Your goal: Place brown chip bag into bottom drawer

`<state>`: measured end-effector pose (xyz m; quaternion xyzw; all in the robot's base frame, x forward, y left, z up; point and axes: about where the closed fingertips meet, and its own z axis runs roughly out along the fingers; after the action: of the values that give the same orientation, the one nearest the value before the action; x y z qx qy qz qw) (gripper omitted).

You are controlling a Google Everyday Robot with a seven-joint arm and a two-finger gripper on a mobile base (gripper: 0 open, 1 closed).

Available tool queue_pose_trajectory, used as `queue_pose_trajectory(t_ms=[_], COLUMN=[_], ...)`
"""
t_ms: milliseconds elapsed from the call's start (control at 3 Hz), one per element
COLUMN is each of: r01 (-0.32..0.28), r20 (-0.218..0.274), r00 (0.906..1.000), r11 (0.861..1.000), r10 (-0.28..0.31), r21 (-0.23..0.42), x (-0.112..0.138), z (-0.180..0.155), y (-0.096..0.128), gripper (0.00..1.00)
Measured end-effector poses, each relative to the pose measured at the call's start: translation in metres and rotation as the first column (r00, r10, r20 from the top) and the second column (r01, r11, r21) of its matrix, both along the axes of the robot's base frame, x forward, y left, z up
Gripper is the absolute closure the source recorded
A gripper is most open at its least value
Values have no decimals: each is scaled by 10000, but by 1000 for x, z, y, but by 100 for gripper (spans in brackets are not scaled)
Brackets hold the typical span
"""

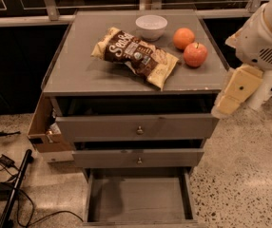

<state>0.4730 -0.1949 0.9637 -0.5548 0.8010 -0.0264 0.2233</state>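
Note:
The brown chip bag (137, 55) lies flat on the grey cabinet top (74, 70), left of centre, with its cream ends pointing back left and front right. The bottom drawer (138, 198) is pulled out at the foot of the cabinet, and its flat grey floor is bare. My gripper (225, 104) hangs off the cabinet's right front corner, at the end of the white and cream arm (262, 42). It is well to the right of the bag and touches nothing.
A white bowl (151, 26) stands behind the bag. An orange (183, 38) and a red apple (195, 54) sit to its right. Two upper drawers with knobs (139, 130) are slightly open. A cardboard box (43, 127) and cables (3, 175) lie at the left.

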Motion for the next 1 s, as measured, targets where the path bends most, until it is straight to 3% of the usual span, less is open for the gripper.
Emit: queue_pose_trajectory(t_ms=[333, 1000], r01=[512, 753], r20=[389, 514], r00=[9977, 9952], r11=[9912, 9863], r10=[-564, -837], r21=[1219, 1467], x=[27, 32], z=[-8, -6], y=[13, 14], gripper=[0, 0])
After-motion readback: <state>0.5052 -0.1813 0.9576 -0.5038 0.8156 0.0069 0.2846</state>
